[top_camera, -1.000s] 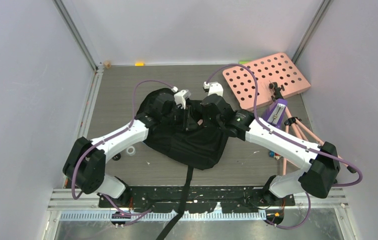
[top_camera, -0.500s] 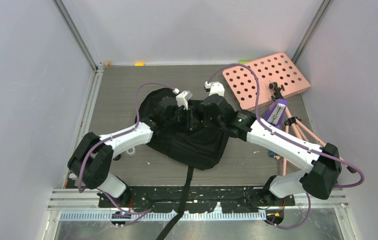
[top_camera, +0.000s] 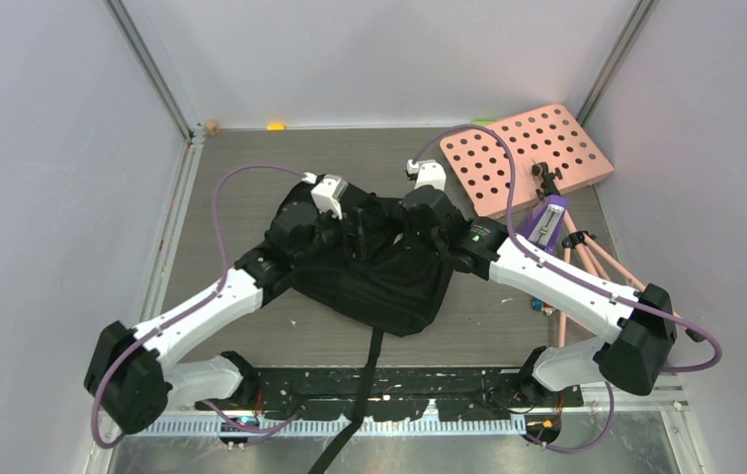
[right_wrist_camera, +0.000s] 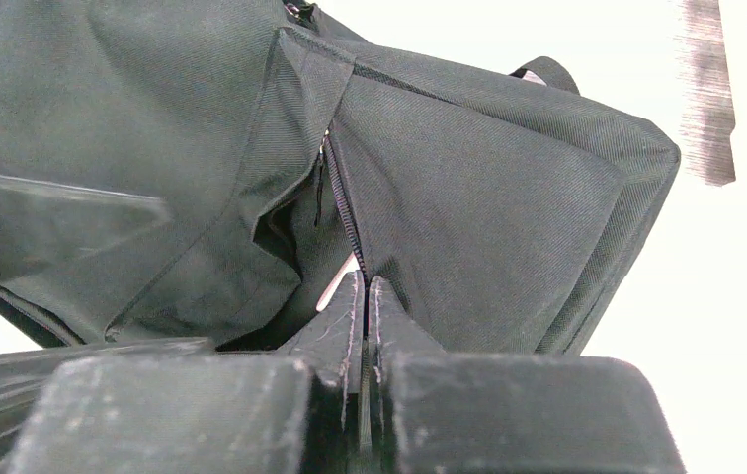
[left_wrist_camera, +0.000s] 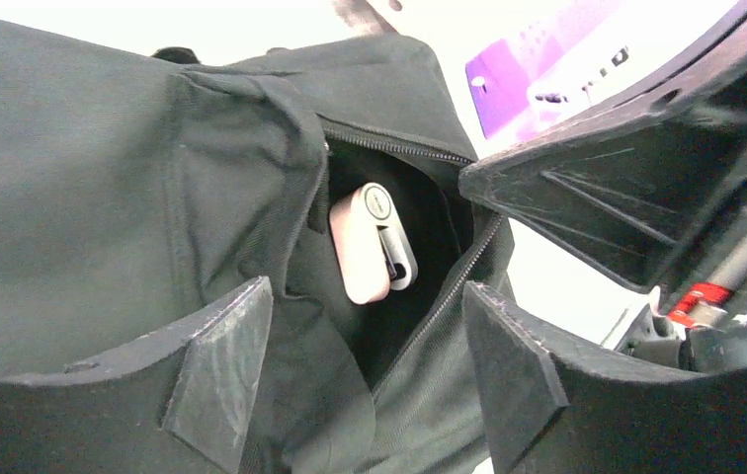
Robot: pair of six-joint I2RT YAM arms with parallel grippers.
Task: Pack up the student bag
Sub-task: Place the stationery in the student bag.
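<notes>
Grey table [top_camera: 241, 188] is seen all round the bag [top_camera: 389, 286], which is flanked by both arms. Its zip edge is pinched tight in the right claw [right_wrist_camera: 367, 296]. The left claw [left_wrist_camera: 365, 326] is spread wide and empty, poised directly before the bag's gaping pocket, where a pink gadget [left_wrist_camera: 362, 252] is lodged. The zip slit is aligned lengthwise away from it.
</notes>
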